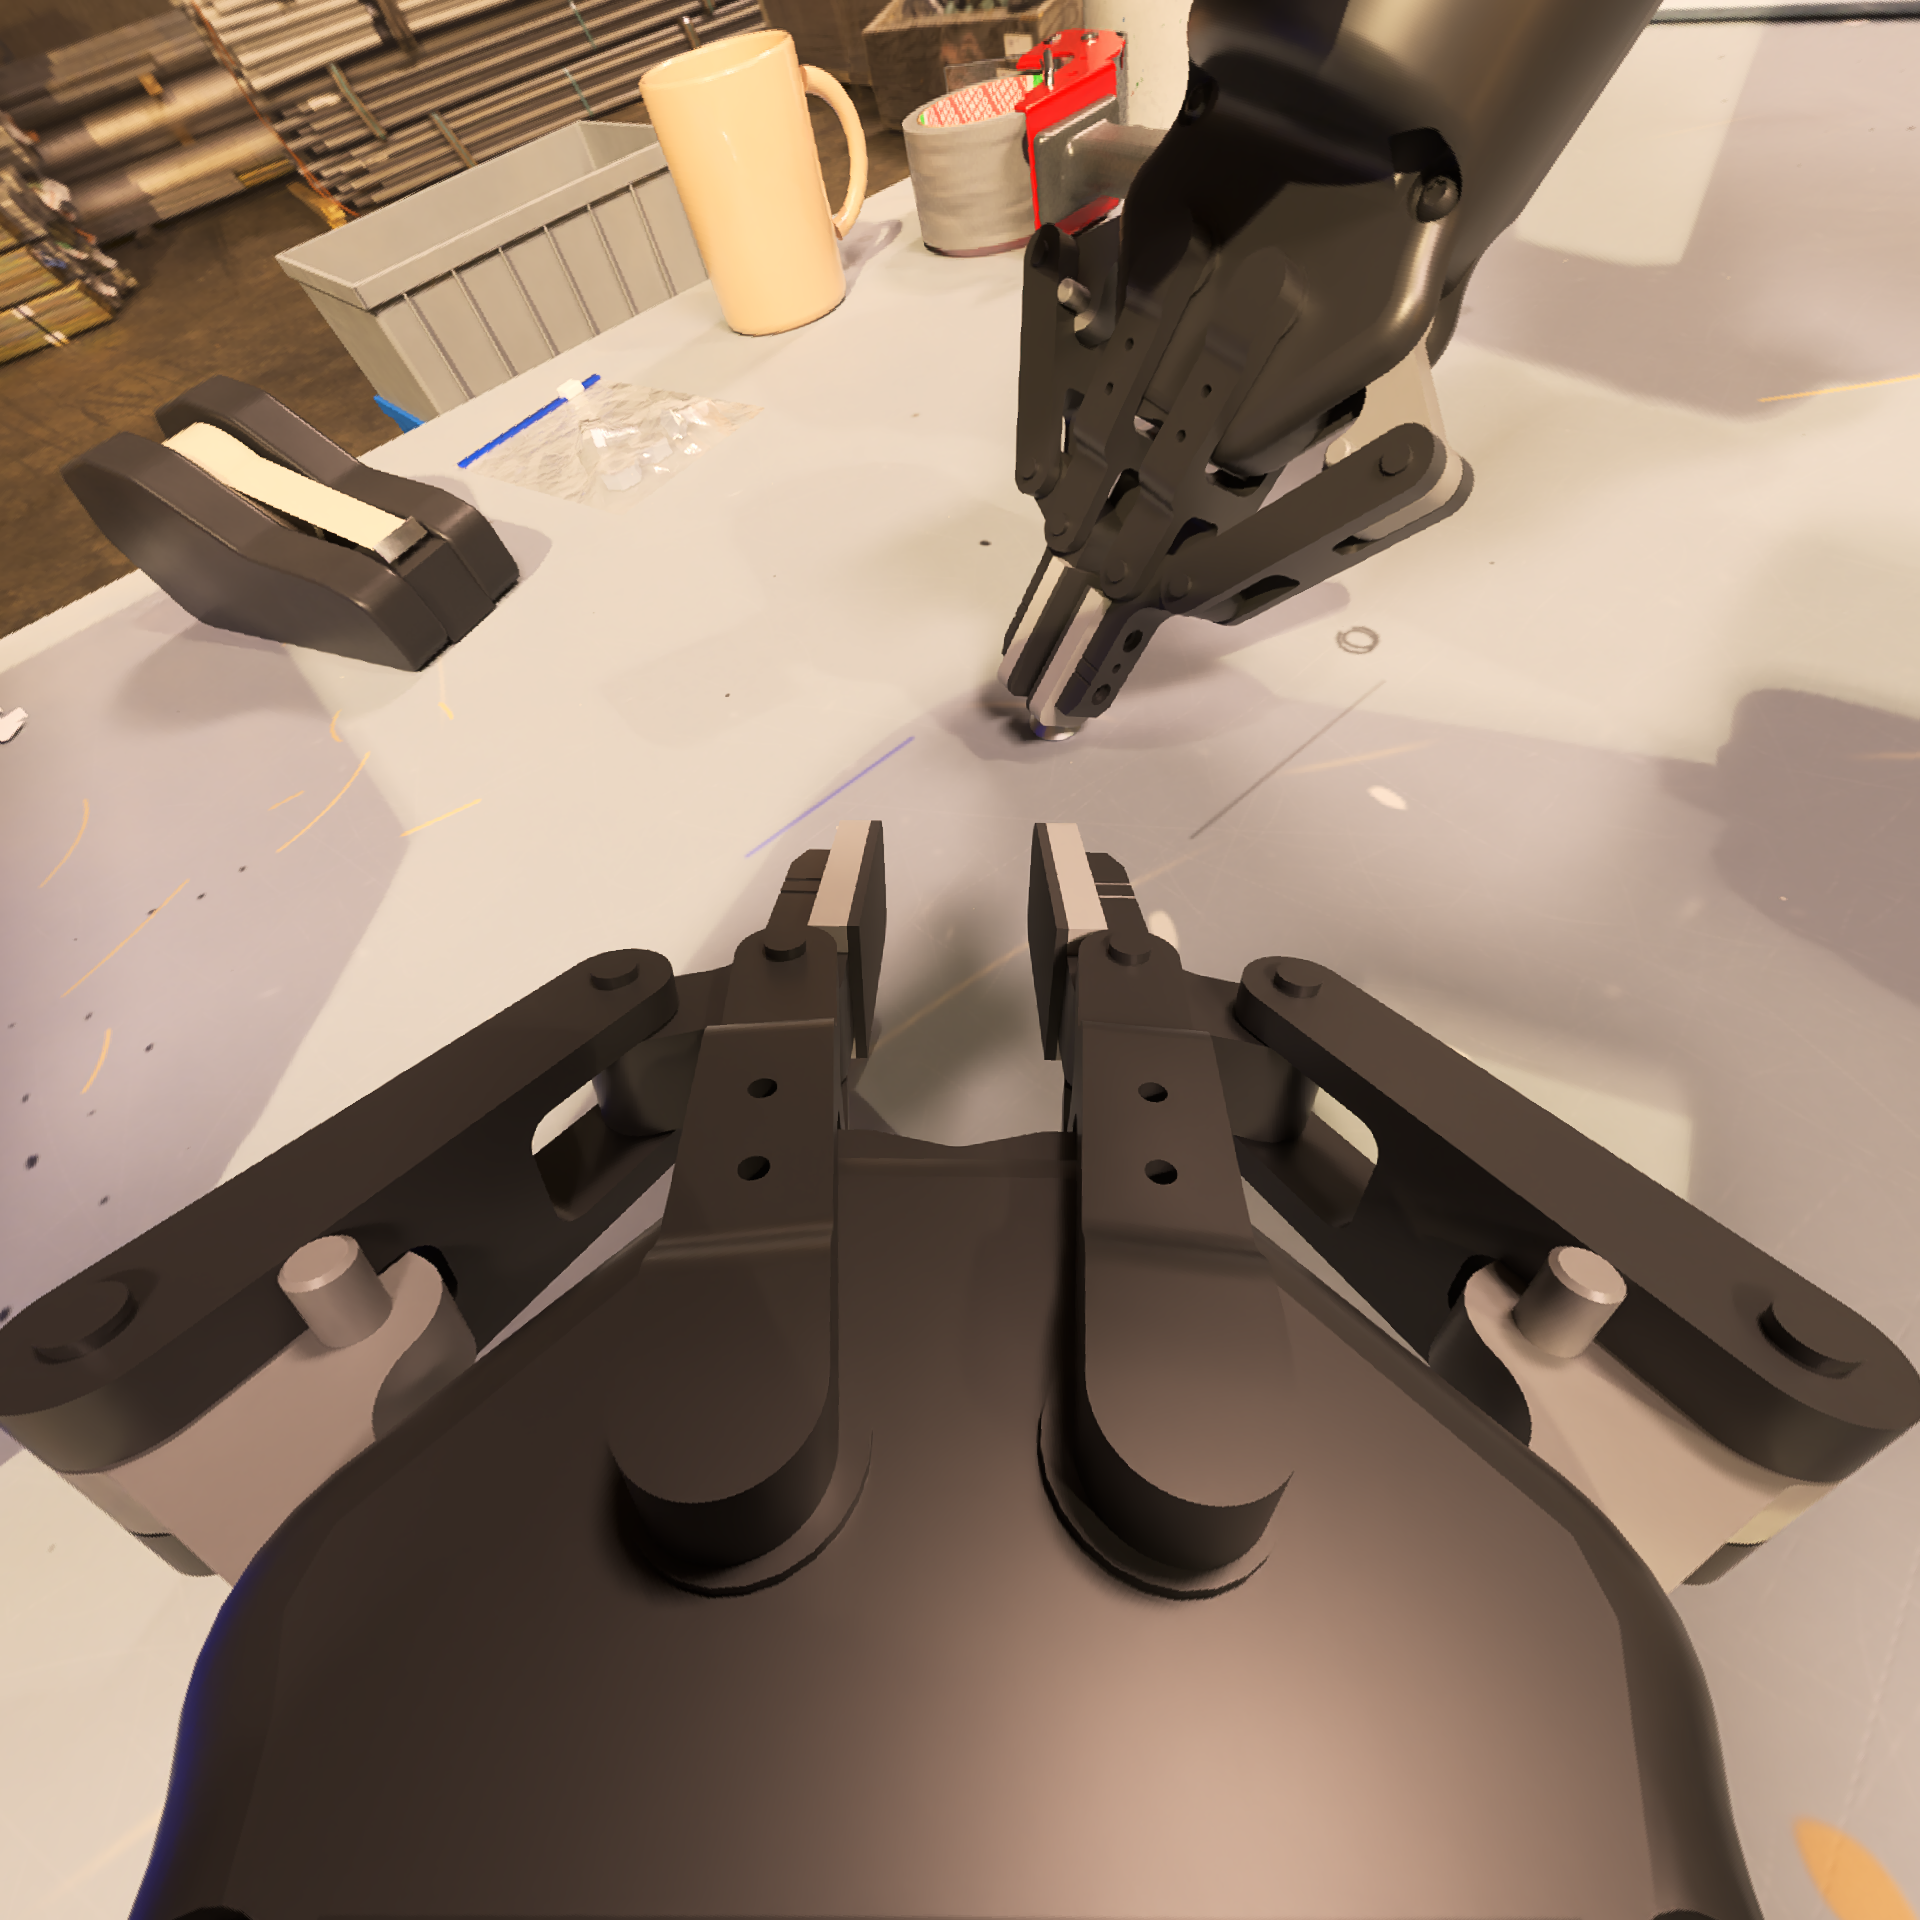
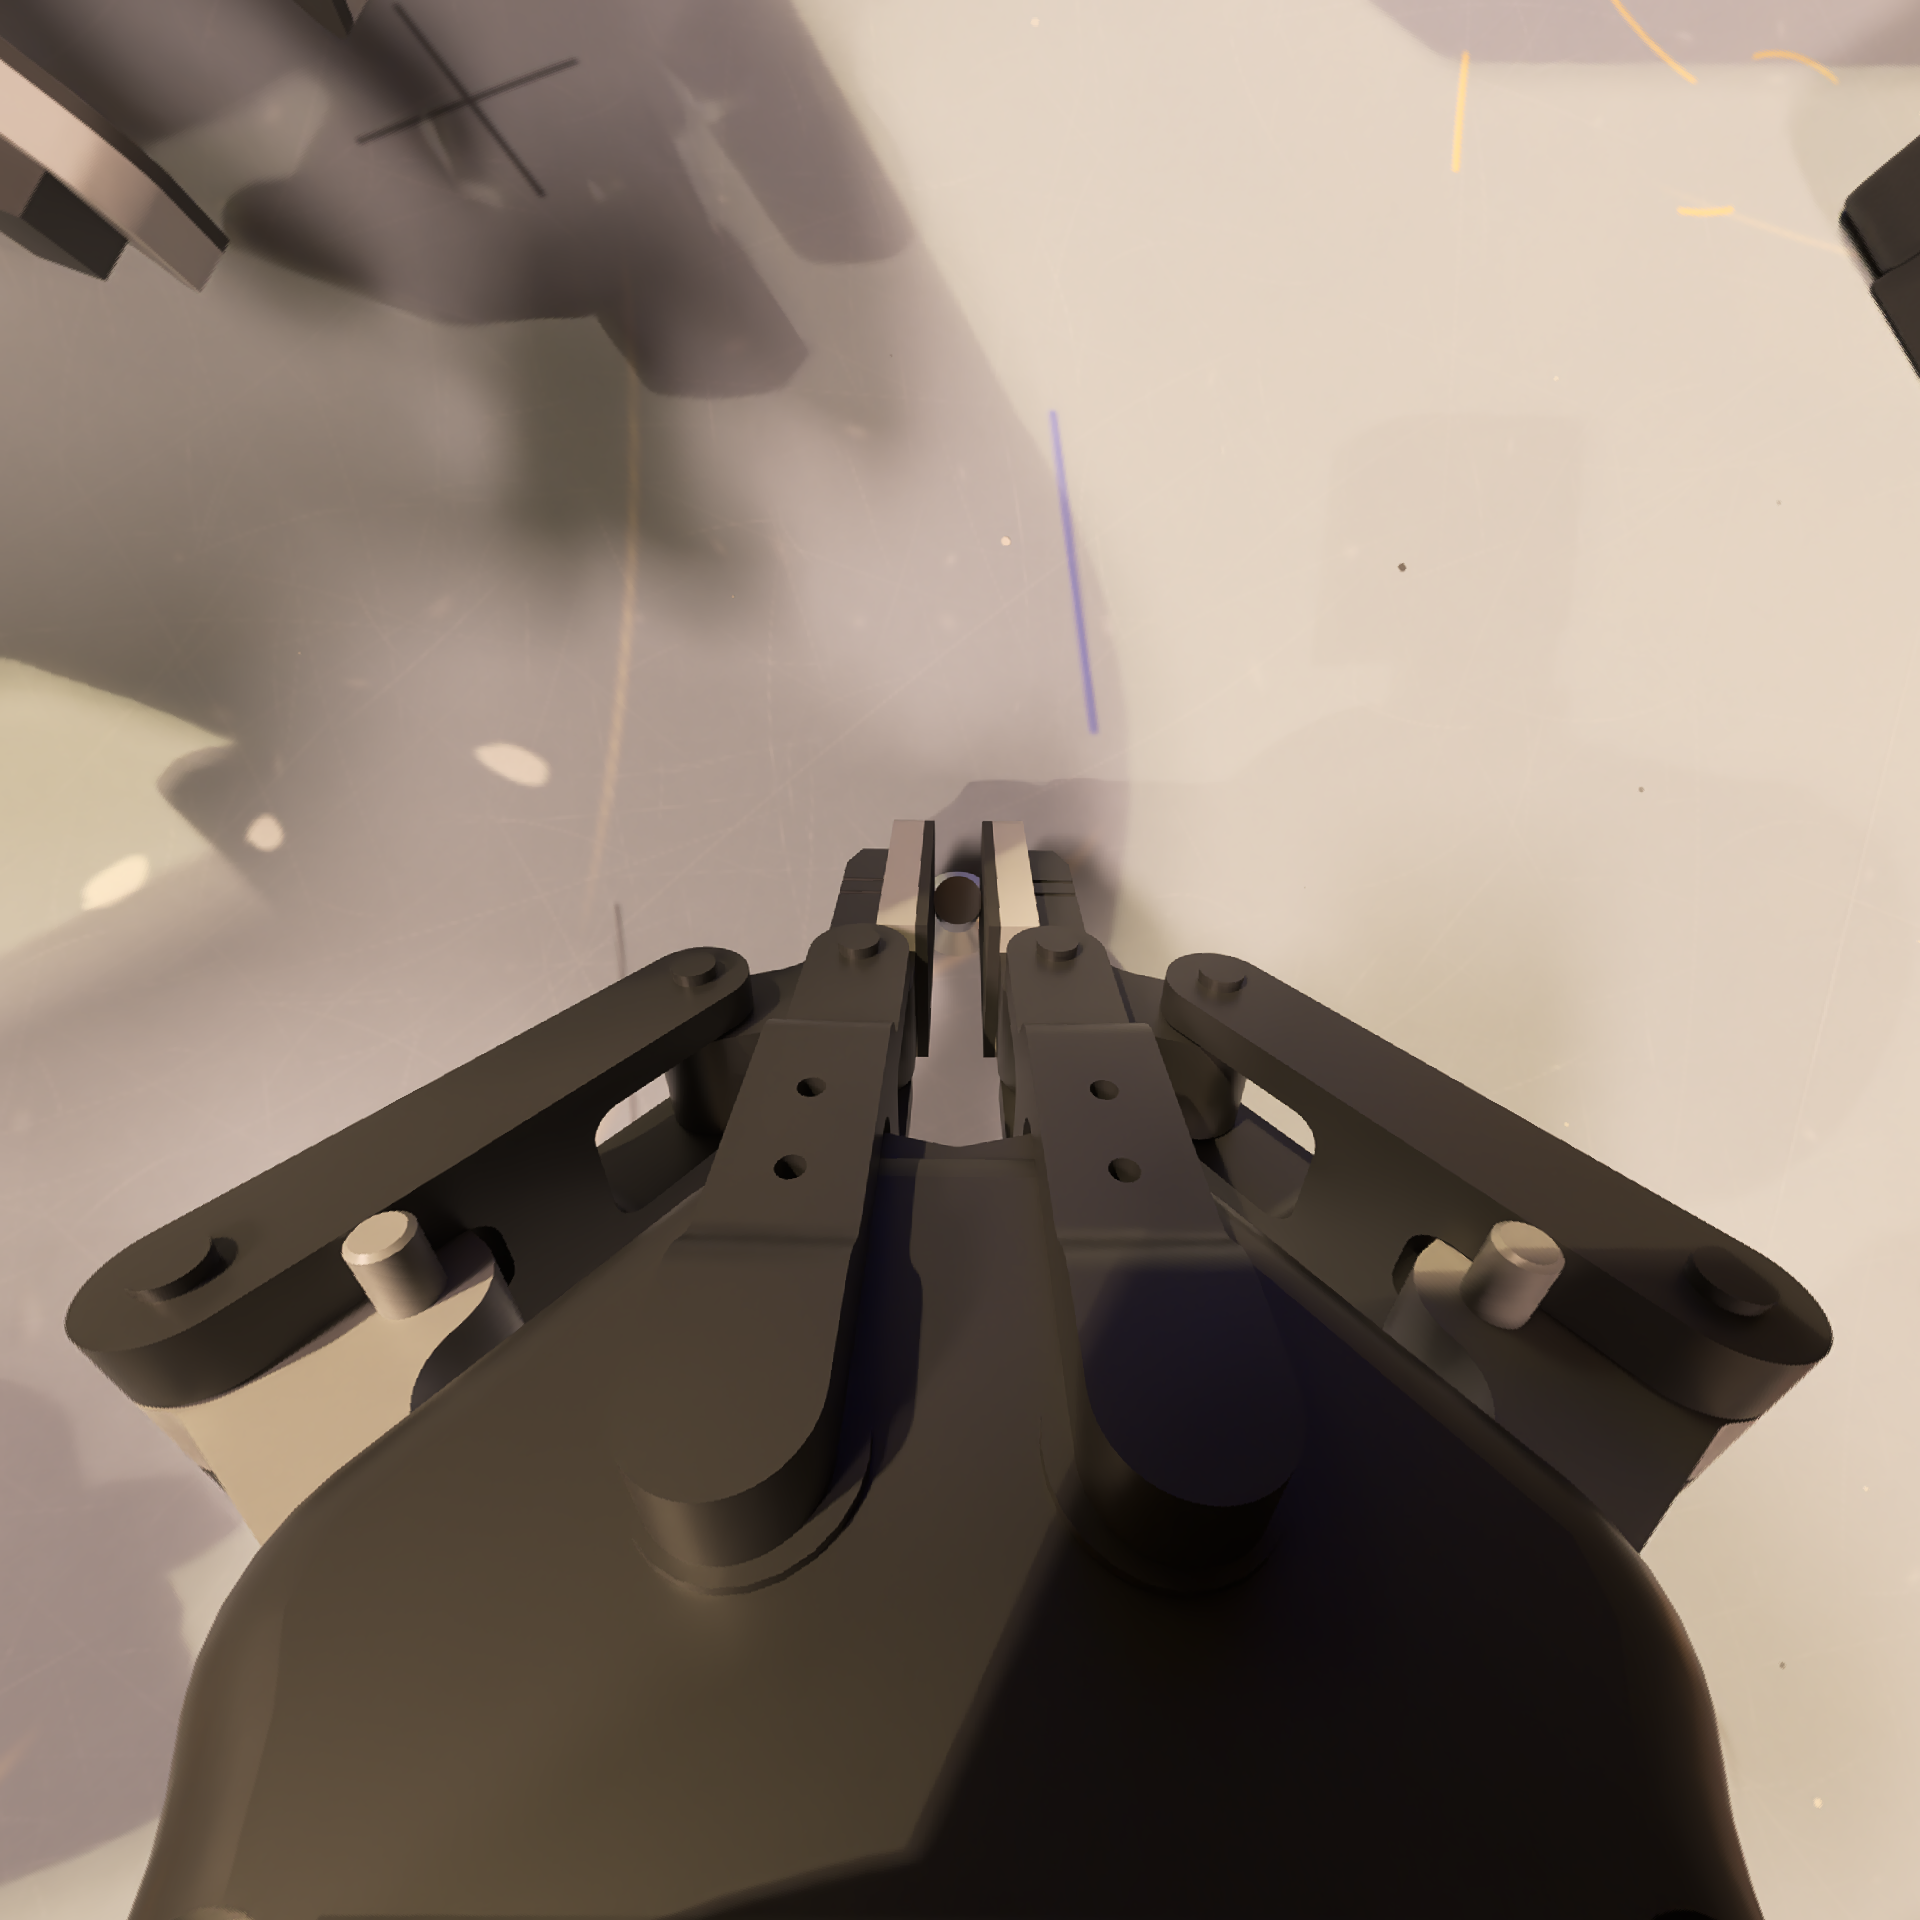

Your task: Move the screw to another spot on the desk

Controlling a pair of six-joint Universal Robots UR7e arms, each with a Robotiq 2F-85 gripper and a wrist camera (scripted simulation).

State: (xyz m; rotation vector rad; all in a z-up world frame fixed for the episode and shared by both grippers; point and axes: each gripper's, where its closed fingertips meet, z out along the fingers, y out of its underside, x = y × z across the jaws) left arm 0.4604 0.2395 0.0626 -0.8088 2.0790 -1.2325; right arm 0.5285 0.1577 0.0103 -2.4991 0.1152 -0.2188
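Observation:
The screw [image 2: 956,898] is small and grey, and only its round end shows between the pads of my right gripper [image 2: 957,868], which is shut on it at the desk surface. In the left wrist view the right gripper [image 1: 1051,698] points down onto the desk, with the screw's head [image 1: 1051,727] showing just under its fingertips. My left gripper [image 1: 957,868] is open and empty, hovering above the desk a little nearer than the right one.
A black tape dispenser [image 1: 291,525] lies at the left. A clear zip bag [image 1: 613,436], a grey bin [image 1: 488,275], a cream mug [image 1: 753,182], a tape roll [image 1: 966,177] and a red device [image 1: 1070,114] stand at the back. A small ring [image 1: 1357,639] lies to the right.

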